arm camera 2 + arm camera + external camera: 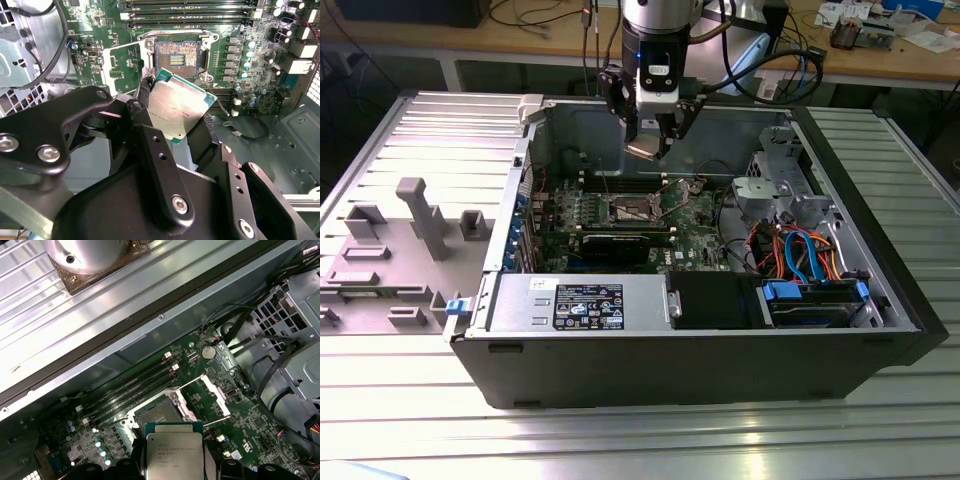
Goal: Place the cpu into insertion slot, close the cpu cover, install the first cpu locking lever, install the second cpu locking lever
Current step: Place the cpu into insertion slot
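At upper centre of the exterior view, gripper [648, 148] clamped on the cpu [176, 107], chip tilted, held above mobo [260, 97], insertion slot [177, 60] w/ pin field exposed, cpu cover [215, 392] standing open beside slot.

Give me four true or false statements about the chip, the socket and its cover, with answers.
1. The claw grips the small flat square chip with the silvery-grey top. True.
2. That chip sits in the small square silver-rimmed socket. False: the socket is empty, its dark pin field bare.
3. The thin silvery hinged frame plate is shut over the socket. False: it stands open beside it.
4. The chip hangs above the green circuit board. True.
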Controlling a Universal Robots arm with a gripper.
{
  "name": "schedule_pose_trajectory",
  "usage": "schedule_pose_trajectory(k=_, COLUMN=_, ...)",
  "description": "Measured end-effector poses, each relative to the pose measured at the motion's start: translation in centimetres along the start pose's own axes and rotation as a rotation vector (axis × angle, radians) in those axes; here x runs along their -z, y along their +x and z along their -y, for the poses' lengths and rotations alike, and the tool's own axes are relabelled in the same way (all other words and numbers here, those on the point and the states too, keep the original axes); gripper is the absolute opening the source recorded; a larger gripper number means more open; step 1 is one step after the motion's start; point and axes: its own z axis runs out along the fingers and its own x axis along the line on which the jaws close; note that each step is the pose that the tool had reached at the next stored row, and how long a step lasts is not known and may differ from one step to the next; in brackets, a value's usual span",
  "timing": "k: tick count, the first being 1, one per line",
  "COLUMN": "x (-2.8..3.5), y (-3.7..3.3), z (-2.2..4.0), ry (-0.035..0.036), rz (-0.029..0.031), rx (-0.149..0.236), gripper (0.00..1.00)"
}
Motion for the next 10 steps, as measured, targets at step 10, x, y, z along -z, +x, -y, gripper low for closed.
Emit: schedule_pose_trajectory(k=10, x=0.00, y=0.00, z=0.00, ry=-0.0002, rz=0.0012, rx=-0.013, gripper=0.55)
